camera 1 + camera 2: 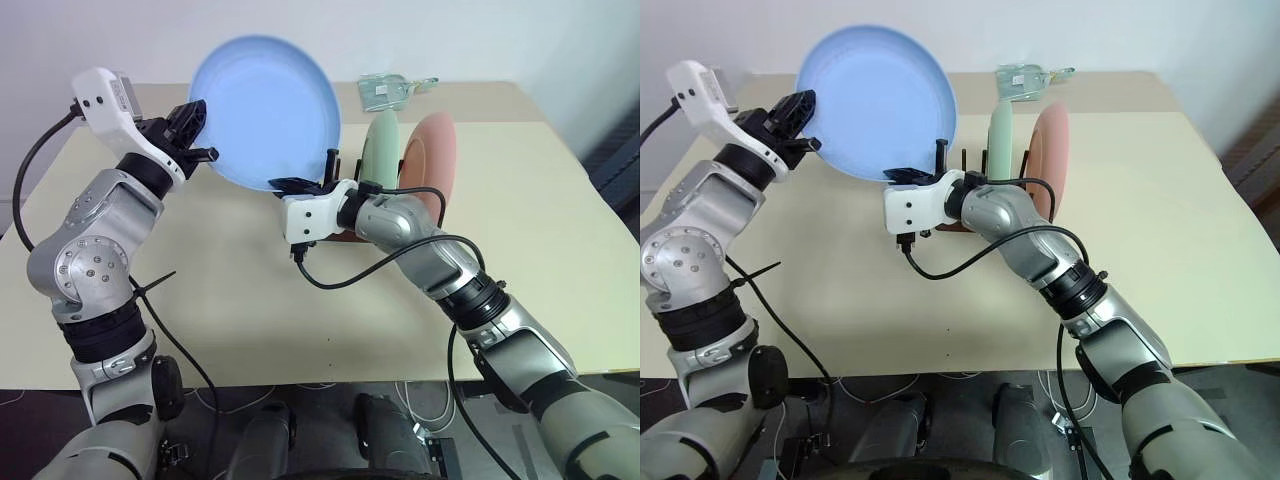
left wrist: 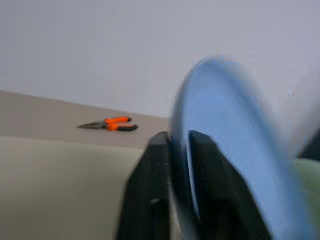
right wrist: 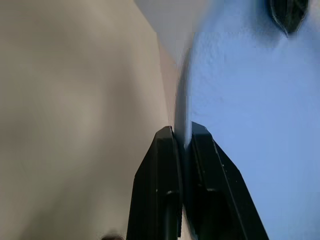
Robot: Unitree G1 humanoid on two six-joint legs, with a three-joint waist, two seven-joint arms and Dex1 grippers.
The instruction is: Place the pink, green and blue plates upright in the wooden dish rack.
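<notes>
Dish rack on tabletop ahead; both end effectors (image 1: pixel 192 125) (image 1: pixel 300 186) pinch blue plate (image 1: pixel 265 110) rim.

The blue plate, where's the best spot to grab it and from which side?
By its thin rim. The blue plate is held up on edge above the table, so a claw pinches across the lip. The left claw takes its left edge, the right claw the bottom edge, near the wooden dish rack.
</notes>
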